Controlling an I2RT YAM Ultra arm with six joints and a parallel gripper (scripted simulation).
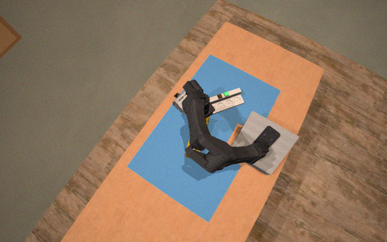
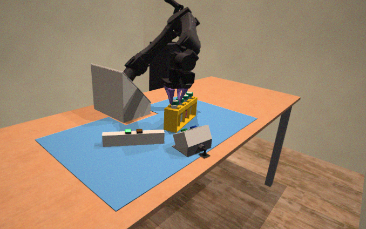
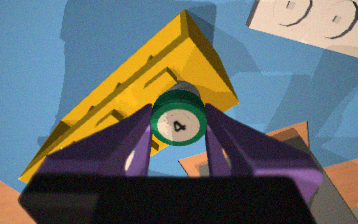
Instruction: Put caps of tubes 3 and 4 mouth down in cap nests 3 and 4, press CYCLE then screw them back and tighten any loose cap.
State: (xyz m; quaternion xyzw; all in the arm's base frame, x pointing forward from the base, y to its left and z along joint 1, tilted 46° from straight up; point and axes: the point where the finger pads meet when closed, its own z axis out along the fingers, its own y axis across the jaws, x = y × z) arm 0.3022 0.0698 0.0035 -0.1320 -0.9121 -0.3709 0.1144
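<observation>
The tool [image 3: 178, 145] was closed on cap 4 [image 3: 178, 123], seated on its tube at the end of the yellow decapping station [image 3: 125, 90]. The green lamp [image 1: 226, 93] was lit; retightening seemed underway. The cap should be turned until stopped, then released.

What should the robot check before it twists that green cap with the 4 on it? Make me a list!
1. Right cap: the cap between the purple fingers shows a 4 on its dot. Ok.
2. Grip: the gripper is shut on the cap, one finger on each side. Ok.
3. Green lamp lit on the cap tray. Ok.
4. Cap sits on its tube at the end of the yellow station. Ok.
5. Whether the cap is screwed to its stop. Cannot tell.
6. Cap 3 back on its tube: the arm hides it from the top. Cannot tell.
</observation>
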